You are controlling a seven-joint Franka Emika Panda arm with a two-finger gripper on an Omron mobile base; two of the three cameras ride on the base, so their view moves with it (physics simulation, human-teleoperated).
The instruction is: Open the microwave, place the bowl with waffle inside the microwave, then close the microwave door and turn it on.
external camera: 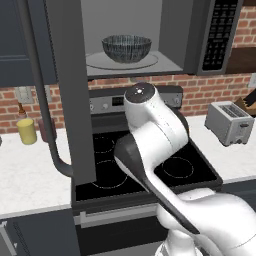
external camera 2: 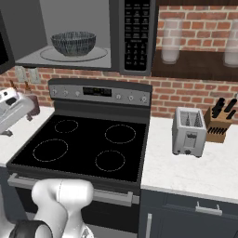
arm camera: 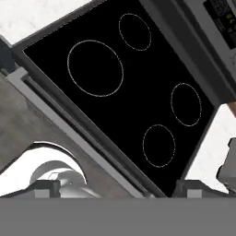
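Left base view shows the bowl [external camera: 126, 48] sitting centred on the turntable inside the microwave [external camera: 131, 35], well above and ahead of the jaws, so the placing step looks done. The door [external camera: 70, 90] hangs wide open, its handle [external camera: 46, 107] swung out toward the robot, likely the next thing to push. The waffle is hidden below the bowl's rim. The arm is folded back, elbow high over the stove [external camera: 145, 165], hand pointing down at the burners. The jaws [arm camera: 113, 192] stand wide apart, holding nothing.
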